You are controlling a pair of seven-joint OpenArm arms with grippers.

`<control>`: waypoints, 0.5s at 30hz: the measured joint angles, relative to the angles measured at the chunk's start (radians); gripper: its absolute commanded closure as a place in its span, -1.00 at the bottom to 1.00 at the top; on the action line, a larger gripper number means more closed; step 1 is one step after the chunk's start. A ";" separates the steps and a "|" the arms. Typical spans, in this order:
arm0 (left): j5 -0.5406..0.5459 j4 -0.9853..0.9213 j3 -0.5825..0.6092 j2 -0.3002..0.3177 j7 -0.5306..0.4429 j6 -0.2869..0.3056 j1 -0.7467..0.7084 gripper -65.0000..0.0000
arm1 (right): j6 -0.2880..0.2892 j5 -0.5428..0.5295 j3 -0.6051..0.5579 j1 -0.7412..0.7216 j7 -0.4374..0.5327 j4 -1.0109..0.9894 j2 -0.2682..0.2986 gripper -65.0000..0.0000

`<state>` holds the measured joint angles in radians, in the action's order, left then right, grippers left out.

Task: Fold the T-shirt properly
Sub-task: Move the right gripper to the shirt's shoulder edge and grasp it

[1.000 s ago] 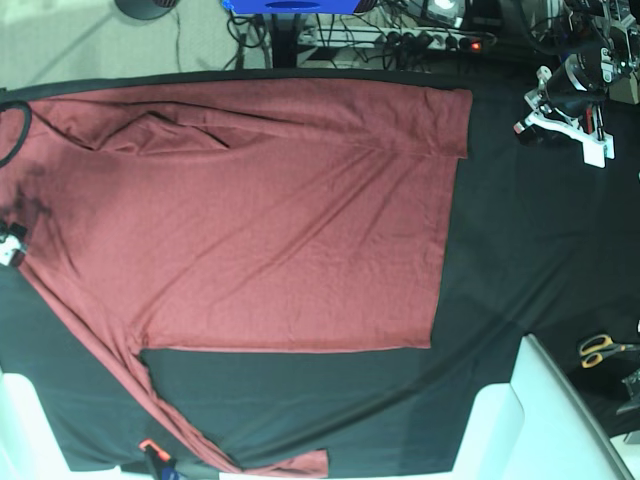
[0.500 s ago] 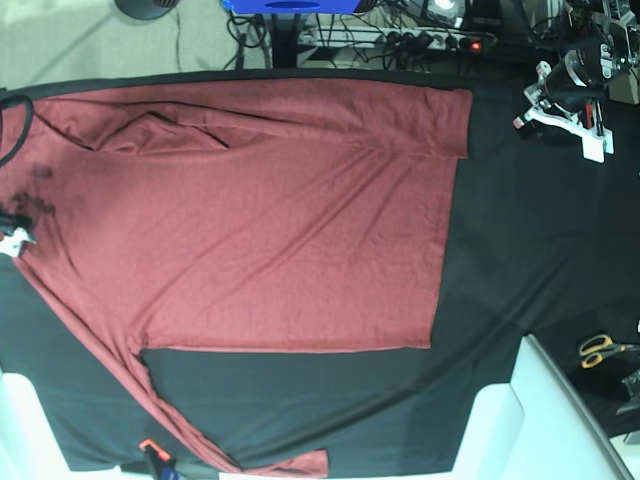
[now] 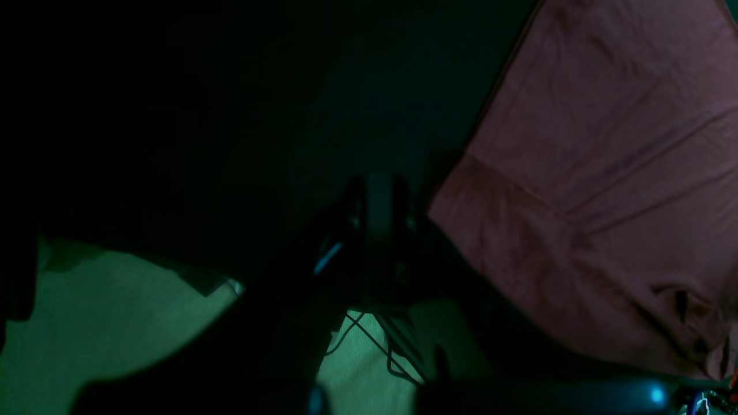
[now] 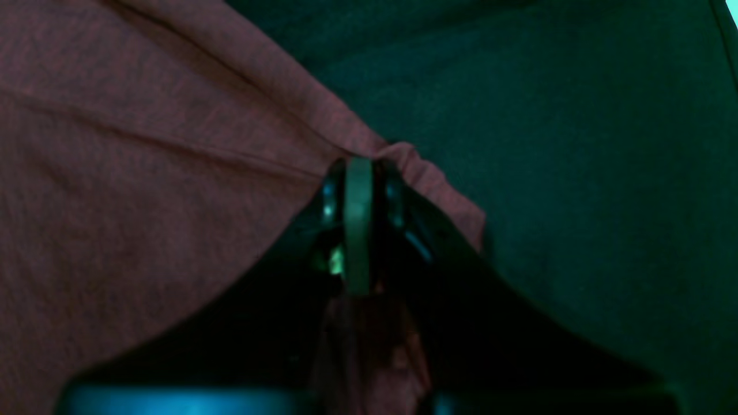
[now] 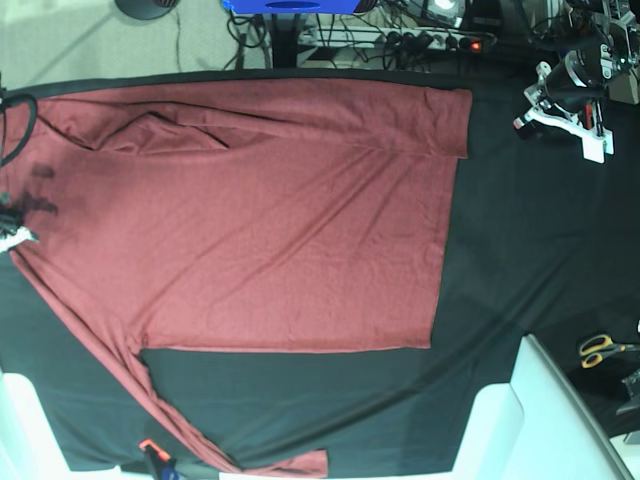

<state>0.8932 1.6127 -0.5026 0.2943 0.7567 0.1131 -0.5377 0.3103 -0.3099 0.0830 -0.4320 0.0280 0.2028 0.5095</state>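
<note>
The right gripper [image 4: 358, 173] pinches an edge of the T-shirt [image 5: 260, 220], whose fabric spreads ahead of it over the black cloth [image 5: 520, 250]. The left gripper [image 3: 377, 196] is pressed together, empty, the shirt's corner just beside it

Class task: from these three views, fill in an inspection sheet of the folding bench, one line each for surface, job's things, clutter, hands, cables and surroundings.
Surface: black cloth covers the bench.
Job's things: red shirt spread flat, one sleeve folded along the far edge, the other trailing to the near edge.
Clutter: scissors at the base view's right edge; small orange item at the near edge.
Hands: right hand shut on the shirt's edge, fabric bunched there; left hand shut, empty, off the shirt.
Cables: black cable looping at the shirt's corner; more on the floor.
Surroundings: power strip and blue frame behind the bench.
</note>
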 measured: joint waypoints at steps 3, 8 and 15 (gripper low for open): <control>0.000 0.000 0.000 0.000 0.000 0.000 0.000 1.00 | 0.000 0.000 0.003 0.000 0.000 0.001 0.000 1.00; 0.000 0.000 0.000 -0.001 0.000 0.000 0.000 1.00 | 0.000 0.003 0.003 0.011 -0.016 0.028 0.000 1.00; 0.000 0.000 0.000 -0.003 0.000 0.000 0.001 1.00 | 0.008 -0.001 0.040 0.137 -0.091 0.224 -0.004 1.00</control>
<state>0.8936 1.6127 -0.5030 0.2909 0.7563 0.1135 -0.5365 0.3180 -0.3107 0.1230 -0.2955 -0.0631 0.4271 0.5053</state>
